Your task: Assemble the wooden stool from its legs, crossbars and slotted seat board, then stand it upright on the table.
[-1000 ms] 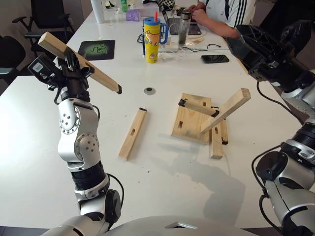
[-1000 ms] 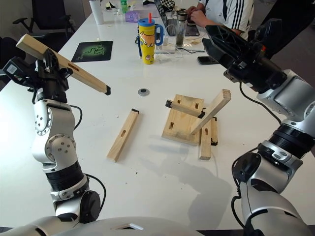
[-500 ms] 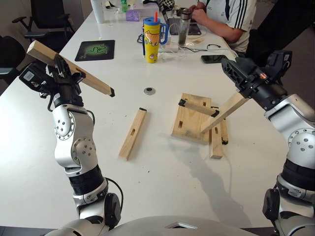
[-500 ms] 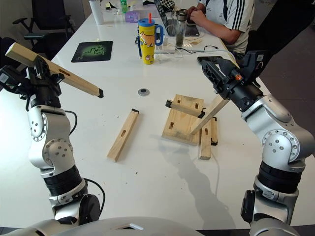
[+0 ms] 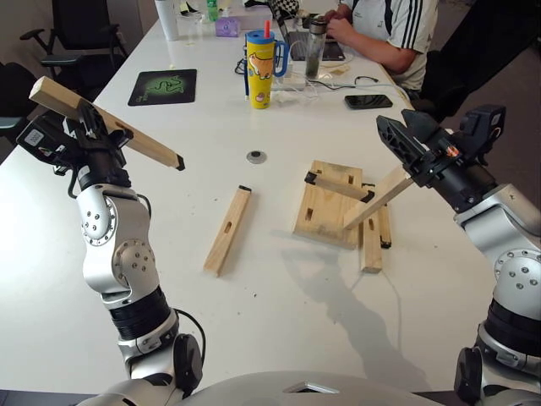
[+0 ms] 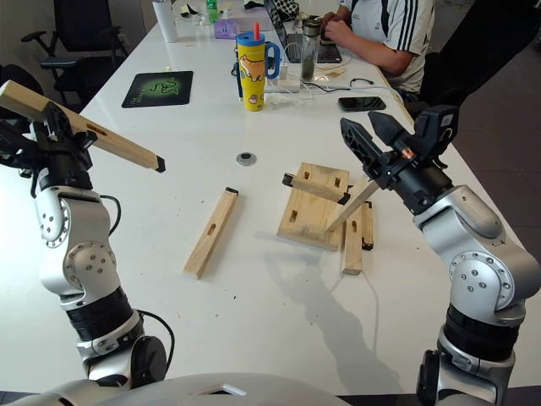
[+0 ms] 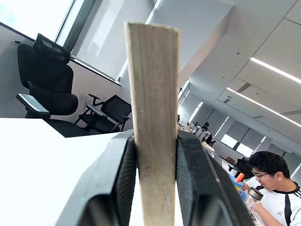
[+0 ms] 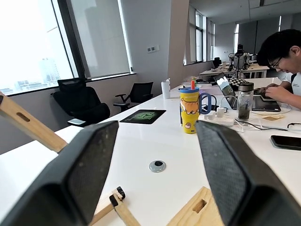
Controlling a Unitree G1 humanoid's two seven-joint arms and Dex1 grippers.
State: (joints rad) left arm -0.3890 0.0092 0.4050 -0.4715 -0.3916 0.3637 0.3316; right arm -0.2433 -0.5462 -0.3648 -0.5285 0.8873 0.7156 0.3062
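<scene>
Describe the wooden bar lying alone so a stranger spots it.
On the white table, look left of the slotted seat board. The bar lies flat there, touching nothing; the others crowd the board or sit in the left hand.

White table (image 5: 279, 321): long, glossy surface, with a round metal cable port (image 5: 256, 156) set flush near its middle. Beyond the port stands a yellow cup (image 5: 261, 72), upright, with a blue lid and handle and a red straw. A black mouse pad (image 5: 166, 85) with a green pattern lies flat towards the left edge. A dark phone (image 5: 368, 101) lies flat on the right side. A dark bottle (image 5: 315, 48) stands upright behind the cup. At the far end stand a white cup (image 5: 167, 17) and a purple container (image 5: 228, 25). A black office chair (image 5: 80, 34) stands off the far left corner.
</scene>
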